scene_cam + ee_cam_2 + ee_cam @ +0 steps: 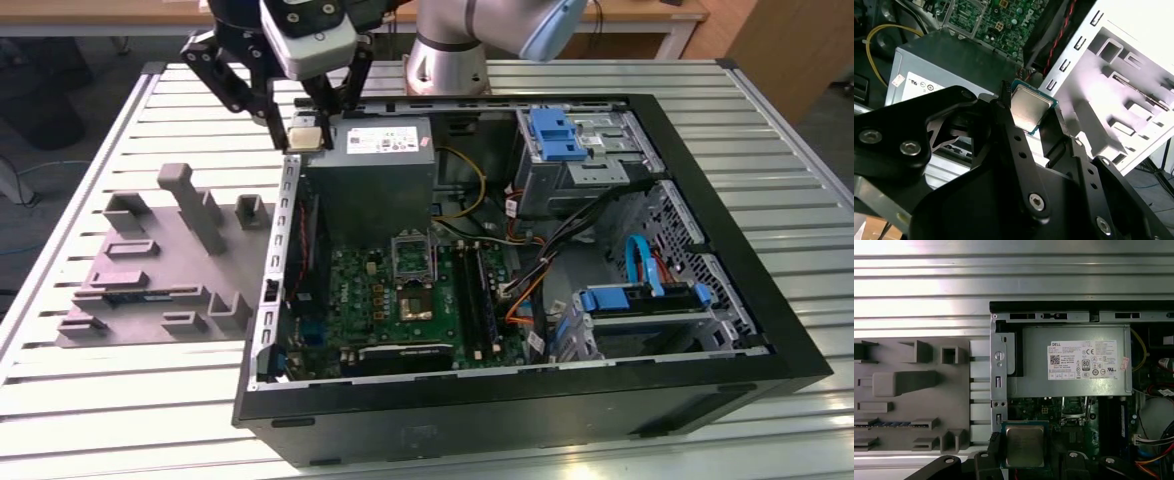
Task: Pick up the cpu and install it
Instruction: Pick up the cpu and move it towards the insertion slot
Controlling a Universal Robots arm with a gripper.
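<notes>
Aloft, cpu (pixel 1030 107) clamped in hand (pixel 1029 120), silvery top in both wrist views, exterior view placing it near power supply (pixel 380 178)

Place: I work in a robotics lab.
Signs: slatted aluminium bench (pixel 134 400), opened PC case (pixel 534 410), grey parts fixture (pixel 134 270).

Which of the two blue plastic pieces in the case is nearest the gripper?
The blue piece on the drive cage beside the grey power supply; the other blue piece lies farther from the gripper.
</notes>
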